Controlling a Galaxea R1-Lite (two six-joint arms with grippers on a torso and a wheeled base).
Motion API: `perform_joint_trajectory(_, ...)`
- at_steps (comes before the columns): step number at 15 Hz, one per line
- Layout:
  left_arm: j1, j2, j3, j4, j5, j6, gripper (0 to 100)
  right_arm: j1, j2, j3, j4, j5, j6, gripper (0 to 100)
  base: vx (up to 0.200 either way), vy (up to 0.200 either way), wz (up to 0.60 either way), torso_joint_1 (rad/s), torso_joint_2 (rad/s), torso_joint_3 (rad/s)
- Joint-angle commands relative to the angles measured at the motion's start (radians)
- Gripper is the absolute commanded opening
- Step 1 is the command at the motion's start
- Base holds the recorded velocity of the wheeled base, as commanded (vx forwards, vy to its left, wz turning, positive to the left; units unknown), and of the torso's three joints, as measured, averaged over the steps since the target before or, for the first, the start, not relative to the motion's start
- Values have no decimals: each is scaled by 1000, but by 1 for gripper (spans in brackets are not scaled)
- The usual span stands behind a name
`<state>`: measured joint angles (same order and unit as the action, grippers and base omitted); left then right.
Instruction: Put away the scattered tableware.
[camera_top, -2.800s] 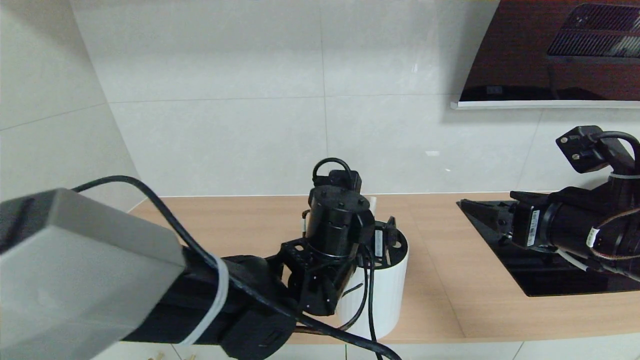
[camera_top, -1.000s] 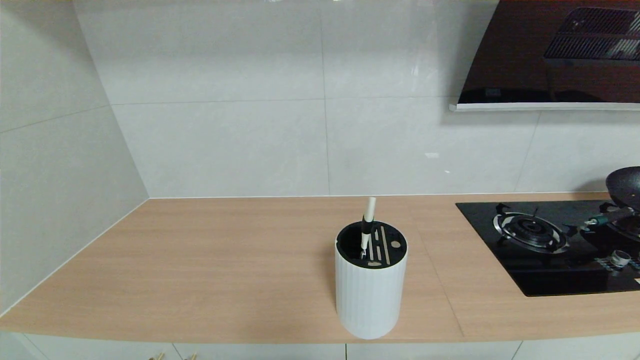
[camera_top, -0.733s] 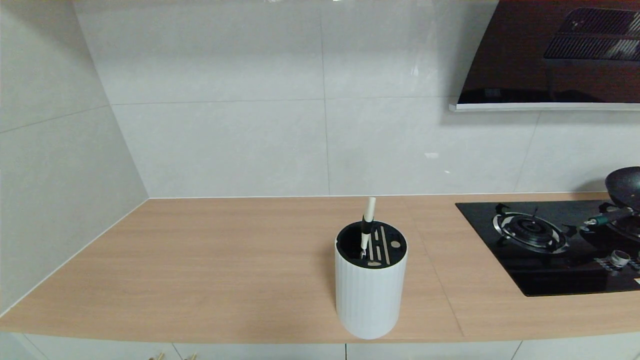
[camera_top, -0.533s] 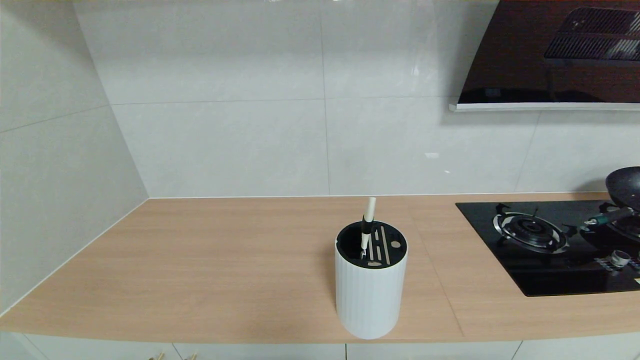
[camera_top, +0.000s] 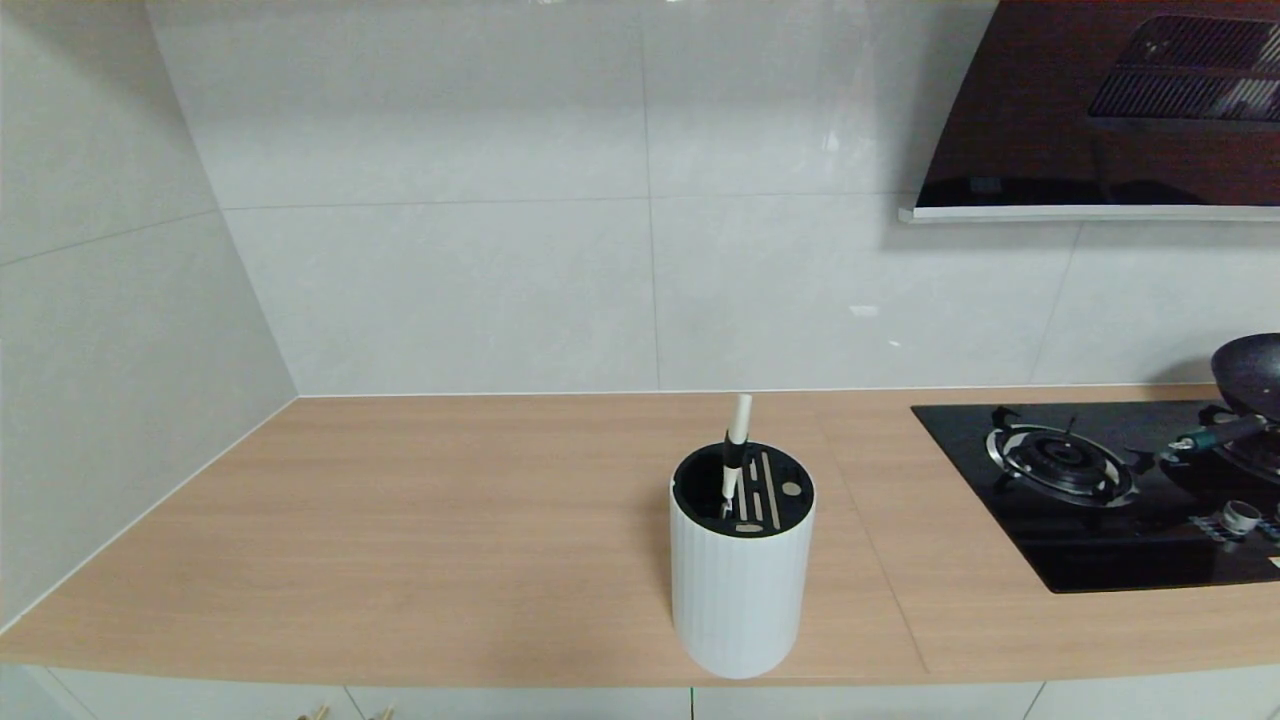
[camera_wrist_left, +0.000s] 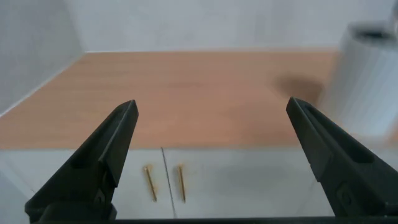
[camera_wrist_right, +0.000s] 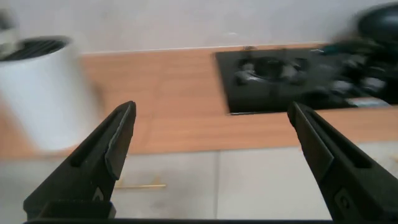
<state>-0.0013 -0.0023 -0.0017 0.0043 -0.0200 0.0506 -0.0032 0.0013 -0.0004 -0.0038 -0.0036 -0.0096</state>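
1. A white holder (camera_top: 742, 590) stands upright near the front edge of the desk (camera_top: 450, 520).
2. A white-handled utensil (camera_top: 737, 440) stands in the holder's black top, handle up, leaning slightly.
3. The left hand (camera_wrist_left: 211, 109) is released, fingers spread wide, grasping nothing, before the desk's front edge.
4. The right hand (camera_wrist_right: 212, 109) is likewise released and empty.
5. A stove (camera_top: 1090, 545) with a pan (camera_top: 1250, 365) sits on the desk's right.

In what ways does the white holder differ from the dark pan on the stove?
The white holder is a tall ribbed cylinder; the dark pan is low and rounded. The holder stands on the wooden counter, the pan on the black stove. A utensil sticks out of the holder; the pan's inside is hidden. Both are round.
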Motion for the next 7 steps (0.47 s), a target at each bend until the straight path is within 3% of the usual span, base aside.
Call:
perform_joint_trajectory(1, 0, 2, 2, 2, -1, 5, 100, 0, 0, 0, 5, 1, -1, 100, 0, 0, 0, 0, 0, 0)
perform_joint_trajectory(5, 0, 2, 2, 2, -1, -11, 100, 0, 0, 0, 5, 1, -1, 100, 0, 0, 0, 0, 0, 0)
perform_joint_trajectory(7, 0, 2, 2, 0, -1, -45, 100, 0, 0, 0, 5, 1, -1, 100, 0, 0, 0, 0, 0, 0)
